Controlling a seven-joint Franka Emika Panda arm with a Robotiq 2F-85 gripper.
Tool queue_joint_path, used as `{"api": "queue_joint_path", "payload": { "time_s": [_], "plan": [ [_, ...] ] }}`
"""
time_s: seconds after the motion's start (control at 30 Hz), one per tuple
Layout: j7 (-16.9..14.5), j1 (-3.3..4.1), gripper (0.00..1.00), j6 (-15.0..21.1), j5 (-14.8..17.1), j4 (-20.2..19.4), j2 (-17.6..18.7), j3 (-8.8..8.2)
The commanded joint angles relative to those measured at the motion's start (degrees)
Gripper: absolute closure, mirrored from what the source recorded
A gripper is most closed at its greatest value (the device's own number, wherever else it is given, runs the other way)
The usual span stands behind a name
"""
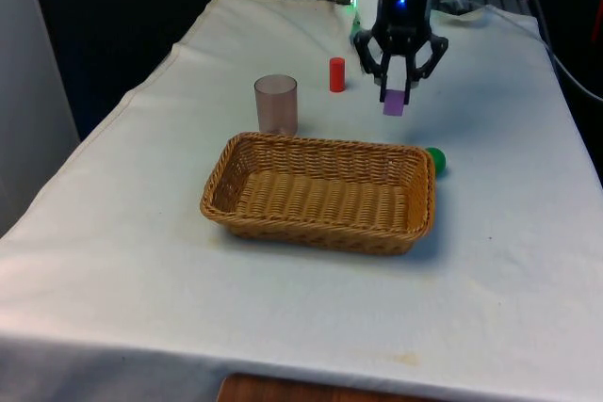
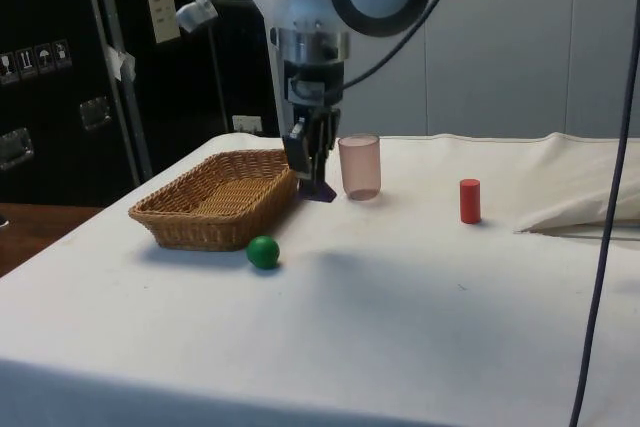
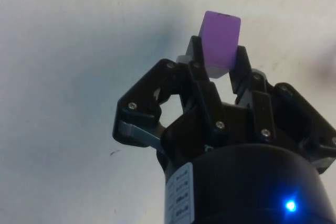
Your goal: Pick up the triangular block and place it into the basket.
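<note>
now purple block (image 1: 394,101) between jaws

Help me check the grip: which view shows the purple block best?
The wrist view: the purple block sits large between the claw fingers. The front view shows it small, hanging beyond the basket; the side view shows just its dark lower tip.

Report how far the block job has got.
Done: the purple block is picked up, clamped in the tool and lifted off the cloth. In hand: it hangs beyond the basket, near the cup, not yet over it. Left: carry it above the basket and release; the basket holds nothing so far.
</note>
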Motion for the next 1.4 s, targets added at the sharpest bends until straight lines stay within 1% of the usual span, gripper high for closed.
{"api": "queue_joint_path", "payload": {
  "time_s": [0.0, 0.2, 0.23, 0.27, 0.33, 0.47, 0.5, 0.53, 0.67, 0.77, 0.8, 0.83, 1.03, 1.1, 1.13, 1.17, 1.37],
  "plan": [
    [0.11, 0.0, 0.67, -1.2, -0.06, 0.57, -0.4, -0.06],
    [-0.52, -0.29, 0.67, -4.81, 0.29, 3.38, -1.15, 0.0],
    [-0.17, -0.17, 0.67, -4.13, 0.0, 3.21, -0.97, -0.06],
    [-0.63, -0.34, 0.67, -5.33, 0.34, 3.84, -1.15, -0.06],
    [-0.92, -0.46, 0.67, -6.47, 0.4, 4.87, -1.15, -0.11],
    [-1.49, -0.52, 0.67, -9.28, 0.52, 7.45, -0.86, -0.57],
    [-1.03, -0.4, 0.67, -8.82, 0.0, 7.16, -1.03, -0.69],
    [-1.6, -0.57, 0.67, -9.85, 0.52, 8.02, -0.74, -0.63],
    [-2.18, -0.8, 0.67, -12.38, 0.63, 10.89, 0.11, -0.97],
    [-2.41, -0.86, 0.67, -13.58, 0.69, 12.72, 0.92, -1.2],
    [-1.78, -0.69, 0.67, -12.72, 0.0, 11.86, 0.46, -1.32],
    [-2.52, -0.92, 0.67, -13.92, 0.74, 13.35, 1.26, -1.26],
    [-3.21, -1.2, 0.67, -15.7, 0.97, 17.76, 4.01, -1.78],
    [-3.38, -1.2, 0.67, -16.1, 1.03, 18.96, 4.81, -1.95],
    [-2.58, -0.92, 0.67, -15.36, 0.17, 18.39, 4.53, -2.18],
    [-3.61, -1.32, 0.67, -16.44, 1.2, 20.28, 5.73, -2.06],
    [-4.7, -1.66, 0.67, -17.3, 1.95, 24.12, 8.48, -2.52]
  ]
}}
